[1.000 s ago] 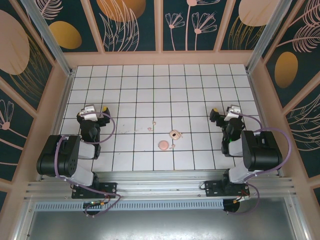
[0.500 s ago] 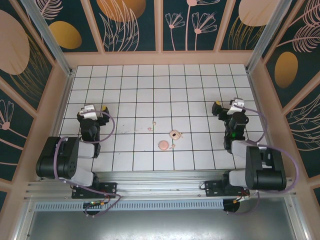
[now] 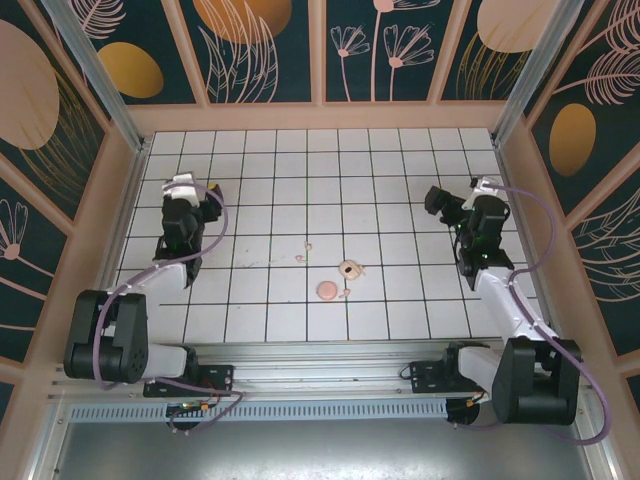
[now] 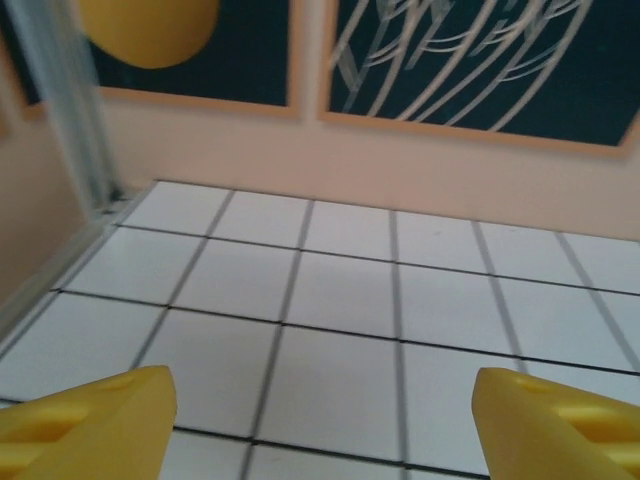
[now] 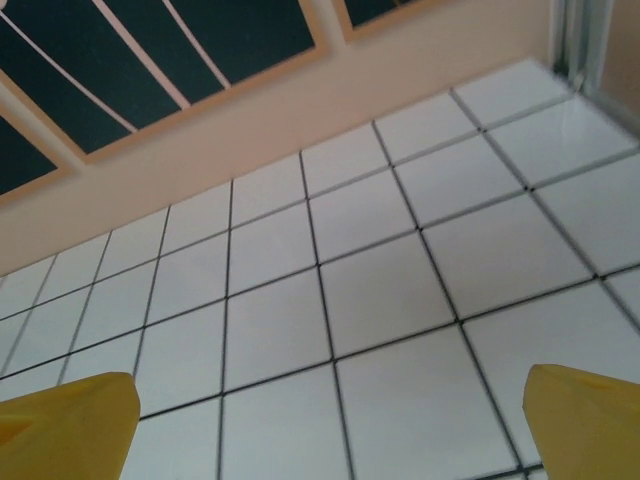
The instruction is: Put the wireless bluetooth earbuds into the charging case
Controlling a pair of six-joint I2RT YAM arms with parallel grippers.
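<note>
The charging case (image 3: 326, 291) is a small round salmon-pink disc lying on the tiled table near the front centre. Two tiny pale earbuds (image 3: 308, 244) (image 3: 300, 258) lie apart from it, a tile or so back and to the left. My left gripper (image 3: 190, 195) hovers far to the left of them, and my right gripper (image 3: 462, 202) far to the right. In the left wrist view the left gripper (image 4: 325, 400) is open over bare tiles, yellow fingertips (image 4: 100, 415) wide apart. The right gripper (image 5: 330, 410) is open too, nothing between its fingertips (image 5: 585, 415).
A cream ring-shaped piece with a dark centre (image 3: 349, 268) lies just behind and right of the case. A tiny pale bit (image 3: 345, 293) sits at the case's right side. Peach walls (image 3: 320, 115) enclose the tiled table on three sides.
Both arms have unfolded and reached away from their bases toward the back of the table. The case, the ring piece and the earbuds have not moved.
</note>
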